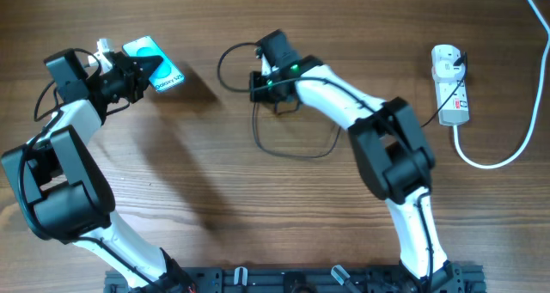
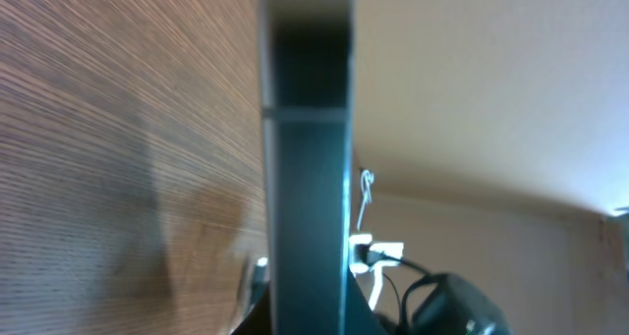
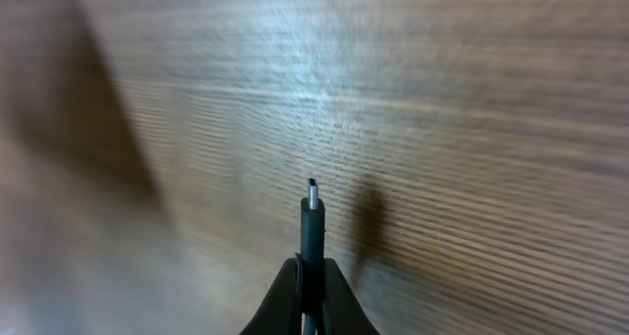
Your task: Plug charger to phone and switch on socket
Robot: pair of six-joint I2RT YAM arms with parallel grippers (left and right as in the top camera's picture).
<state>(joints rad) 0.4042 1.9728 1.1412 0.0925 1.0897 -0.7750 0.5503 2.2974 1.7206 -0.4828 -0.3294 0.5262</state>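
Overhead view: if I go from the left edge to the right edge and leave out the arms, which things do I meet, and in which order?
phone → charger → socket → white cable

Thick white cable [image 1: 490, 166]: lies curved on brown wood-grain table [image 1: 215, 181], well right of right gripper [image 1: 257, 85]. Black rail [image 1: 292, 281]: below gripper in overhead view.
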